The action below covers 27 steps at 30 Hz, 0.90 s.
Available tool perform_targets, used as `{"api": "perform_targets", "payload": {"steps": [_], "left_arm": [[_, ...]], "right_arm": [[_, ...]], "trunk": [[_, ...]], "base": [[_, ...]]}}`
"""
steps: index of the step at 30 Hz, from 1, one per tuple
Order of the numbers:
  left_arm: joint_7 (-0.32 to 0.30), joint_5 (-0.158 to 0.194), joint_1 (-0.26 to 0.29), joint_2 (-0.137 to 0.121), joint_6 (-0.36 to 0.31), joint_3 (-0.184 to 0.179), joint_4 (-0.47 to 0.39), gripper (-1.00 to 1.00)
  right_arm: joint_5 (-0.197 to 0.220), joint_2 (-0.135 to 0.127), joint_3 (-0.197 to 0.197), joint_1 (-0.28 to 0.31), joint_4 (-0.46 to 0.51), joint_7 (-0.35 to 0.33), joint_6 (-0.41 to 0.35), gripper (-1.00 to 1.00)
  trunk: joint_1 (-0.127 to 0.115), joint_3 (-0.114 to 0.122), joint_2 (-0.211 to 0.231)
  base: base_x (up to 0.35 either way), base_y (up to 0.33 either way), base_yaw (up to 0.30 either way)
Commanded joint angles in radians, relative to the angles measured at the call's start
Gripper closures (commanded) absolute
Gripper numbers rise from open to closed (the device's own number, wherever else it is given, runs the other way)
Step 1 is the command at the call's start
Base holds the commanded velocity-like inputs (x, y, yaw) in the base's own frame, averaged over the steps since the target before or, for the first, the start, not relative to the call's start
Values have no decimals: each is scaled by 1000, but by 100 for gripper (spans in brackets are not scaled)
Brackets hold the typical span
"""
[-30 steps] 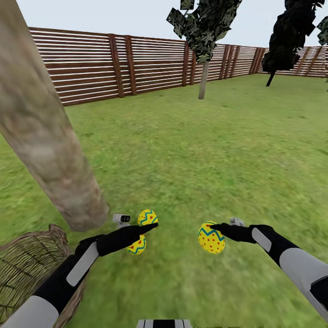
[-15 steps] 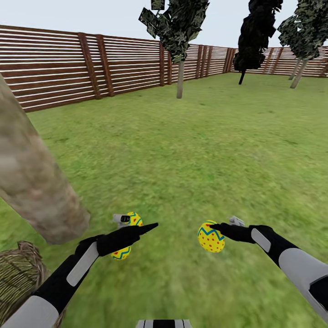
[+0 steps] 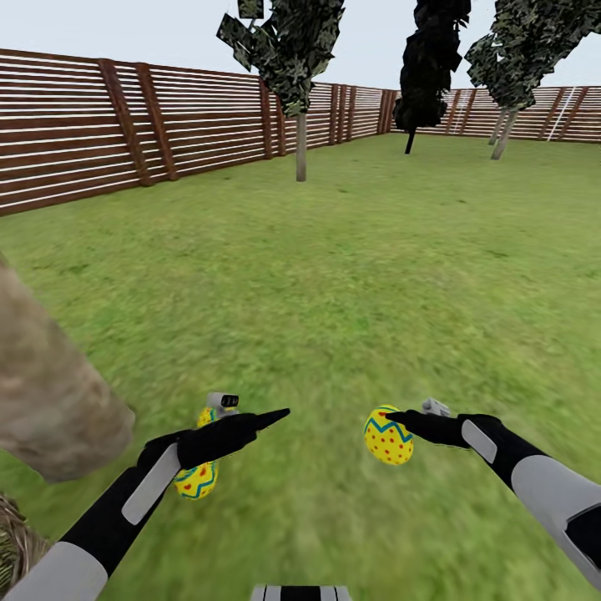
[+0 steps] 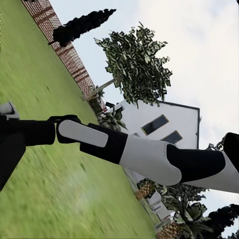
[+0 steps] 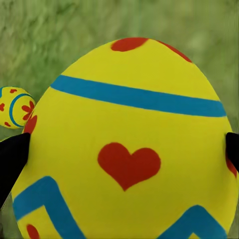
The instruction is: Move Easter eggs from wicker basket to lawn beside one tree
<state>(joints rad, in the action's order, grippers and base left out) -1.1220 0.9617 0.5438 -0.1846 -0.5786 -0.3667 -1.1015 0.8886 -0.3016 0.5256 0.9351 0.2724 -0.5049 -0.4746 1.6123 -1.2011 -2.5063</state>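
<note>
Right claw (image 3: 392,415) clenched on egg (image 3: 388,436), left claw (image 3: 280,412) state unclear, second egg (image 3: 195,479) beneath left arm.

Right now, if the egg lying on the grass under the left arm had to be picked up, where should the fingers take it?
Across the middle of the lying egg, coming from above: it rests low on the lawn, so only its upper half is free, though the left arm partly hides it.

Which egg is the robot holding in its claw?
The egg in the right claw, pinched between its black fingers. The others lie on the grass behind the left arm.
</note>
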Motion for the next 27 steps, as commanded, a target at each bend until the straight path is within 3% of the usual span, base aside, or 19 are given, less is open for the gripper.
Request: {"api": "perform_targets", "payload": {"steps": [1,10,16,27], "left_arm": [[1,9,1,-1,-9,-3,0,-100],[2,9,1,-1,-8,-3,0,-100],[10,9,1,-1,-8,-2,0,-100],[10,10,1,-2,-4,0,-1,-100]], "right_arm": [[5,-1,4,1,-2,-1,-4,100],[4,1,4,1,-20,-1,-2,100],[4,2,4,1,-19,31,31,100],[3,3,4,1,-17,104,33,100]], "trunk": [[0,-1,0],[0,-1,0],[0,-1,0],[0,-1,0]], "base": [[335,0,-2],[339,0,1],[333,0,246],[28,-47,291]]}}
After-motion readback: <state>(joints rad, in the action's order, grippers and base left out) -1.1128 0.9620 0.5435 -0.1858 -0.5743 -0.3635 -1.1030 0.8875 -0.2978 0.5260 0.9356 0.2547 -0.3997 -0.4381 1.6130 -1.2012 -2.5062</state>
